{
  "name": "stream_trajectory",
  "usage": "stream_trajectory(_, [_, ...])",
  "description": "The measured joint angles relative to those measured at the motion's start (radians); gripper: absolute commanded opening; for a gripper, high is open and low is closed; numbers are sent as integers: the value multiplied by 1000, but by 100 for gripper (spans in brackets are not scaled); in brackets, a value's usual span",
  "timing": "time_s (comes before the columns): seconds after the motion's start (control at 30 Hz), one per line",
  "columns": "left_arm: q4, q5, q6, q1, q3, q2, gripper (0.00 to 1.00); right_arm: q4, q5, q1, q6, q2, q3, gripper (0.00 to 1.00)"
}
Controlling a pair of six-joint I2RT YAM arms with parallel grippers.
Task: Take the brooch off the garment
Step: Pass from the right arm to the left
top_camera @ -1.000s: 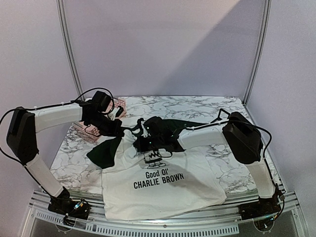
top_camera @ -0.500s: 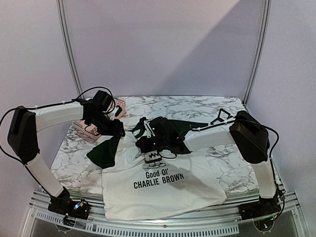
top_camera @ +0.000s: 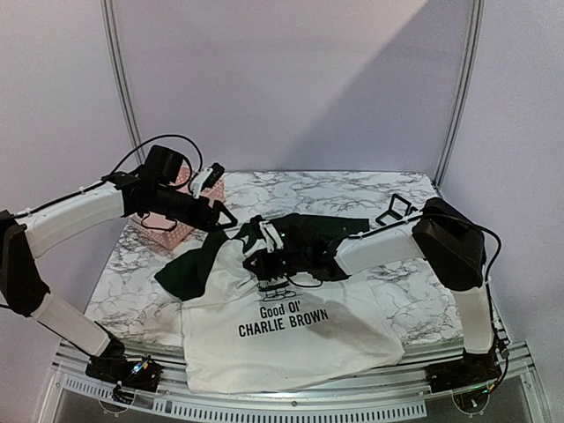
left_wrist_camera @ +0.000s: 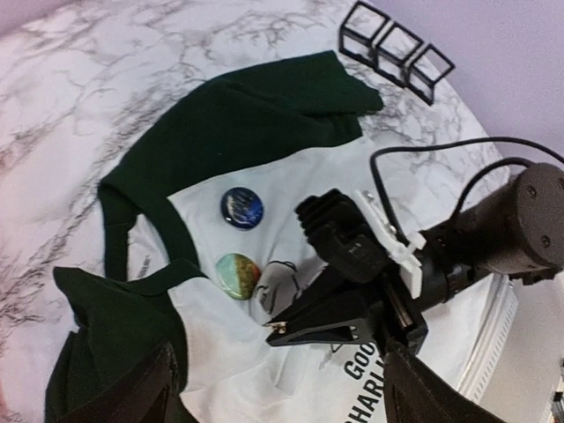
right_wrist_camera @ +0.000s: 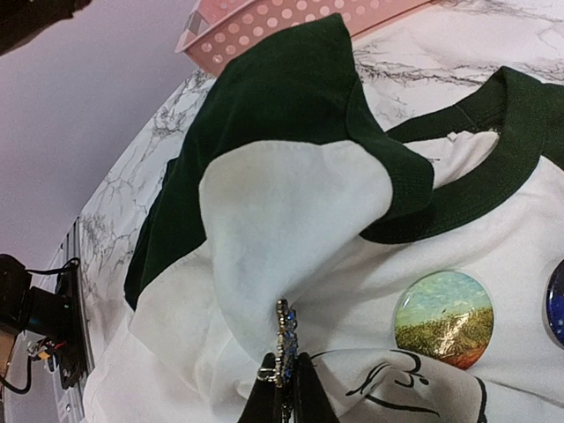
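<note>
The garment [top_camera: 291,348], a white T-shirt with dark green sleeves, lies on the marble table [top_camera: 397,304]. My right gripper [top_camera: 257,260] is low over the chest, shut on the brooch [right_wrist_camera: 284,345], a small silver piece with blue stones held edge-on. The white cloth [right_wrist_camera: 291,203] rises in a fold from the brooch. In the left wrist view the brooch [left_wrist_camera: 279,328] shows at the right gripper's tip. My left gripper [top_camera: 216,196] hovers open above the collar and left sleeve, holding nothing; its dark fingers [left_wrist_camera: 132,392] frame that view's bottom.
Two round badges sit on the chest: a landscape one [right_wrist_camera: 443,319] and a blue one [left_wrist_camera: 241,208]. A pink perforated basket [top_camera: 167,231] stands at the back left. A black wire frame stand [top_camera: 394,209] is at the back right.
My left gripper has opened, let go of the shirt near the collar and lifted. The right gripper stays shut on the brooch and has shifted slightly.
</note>
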Motion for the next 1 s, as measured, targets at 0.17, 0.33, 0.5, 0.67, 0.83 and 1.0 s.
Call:
stream_trajectory(0.17, [16,92,48,-48,-29,49,74,72,-73,-16,0,-24,-71,0])
stream_trajectory(0.33, [-15,97,90,-91,-29,131,74,130,-131,-31,-1,-48,-113,0])
stream_trajectory(0.5, [-39,72,101,-98,-29,172,73,182,-176,-37,-1,-58,-133,0])
stream_trajectory(0.67, [-56,28,110,-105,-29,187,47,220,-204,-37,1,-59,-159,0])
stream_trajectory(0.83, [-79,5,129,-106,-14,220,42,248,-222,-40,6,-66,-188,0])
stream_trajectory(1.0, [-90,13,139,-106,-10,234,37,271,-237,-47,14,-74,-211,0])
